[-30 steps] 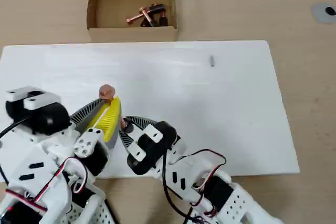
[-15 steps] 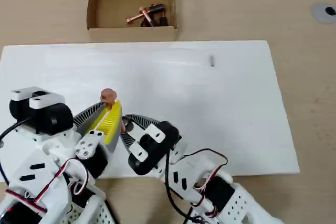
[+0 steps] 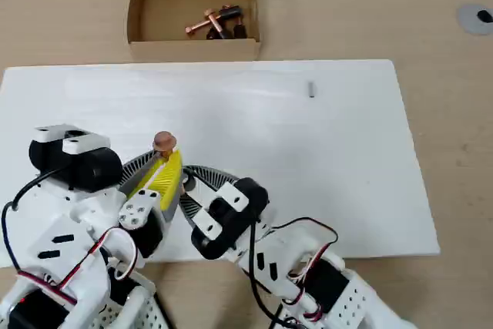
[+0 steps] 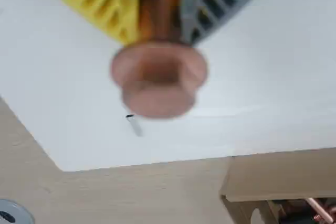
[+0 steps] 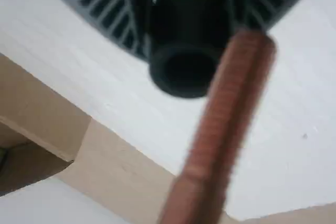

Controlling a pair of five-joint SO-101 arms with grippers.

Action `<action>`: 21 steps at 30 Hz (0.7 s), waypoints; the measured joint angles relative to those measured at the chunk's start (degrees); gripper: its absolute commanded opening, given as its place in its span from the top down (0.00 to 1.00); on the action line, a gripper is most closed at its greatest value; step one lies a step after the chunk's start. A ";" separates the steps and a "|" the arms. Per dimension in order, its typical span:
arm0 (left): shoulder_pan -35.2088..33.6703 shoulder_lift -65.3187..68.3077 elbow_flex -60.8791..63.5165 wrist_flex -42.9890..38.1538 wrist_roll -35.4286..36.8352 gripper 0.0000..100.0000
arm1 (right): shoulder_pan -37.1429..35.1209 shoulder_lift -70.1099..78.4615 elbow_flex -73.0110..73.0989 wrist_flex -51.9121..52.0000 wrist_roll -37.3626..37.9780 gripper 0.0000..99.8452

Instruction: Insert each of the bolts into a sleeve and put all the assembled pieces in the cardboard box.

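Bolt is pinched between the left fingers, head jutting past their tips; right fingers clamp the sleeve, bolt's shank beside its mouth.

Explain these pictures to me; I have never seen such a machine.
The machine is two small robot arms, a left arm and a right arm, at a table. One picture looks down from a fixed camera above. The other two come from cameras on the arms' wrists. The left tool grips a copper bolt. The right tool grips a dark sleeve; the bolt's threaded shank lies just beside the sleeve's opening, not inside. A white board covers part of the table. Behind it stands a cardboard box holding finished pieces.
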 measured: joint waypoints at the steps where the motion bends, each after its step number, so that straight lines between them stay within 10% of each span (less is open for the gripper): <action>1: 0.00 0.00 0.00 -0.62 -0.18 0.99 | 0.00 0.00 0.00 0.53 -0.35 0.99; 21: -2.29 0.26 6.07 -8.09 1.41 0.99 | 0.00 0.00 -0.09 1.05 -4.40 0.99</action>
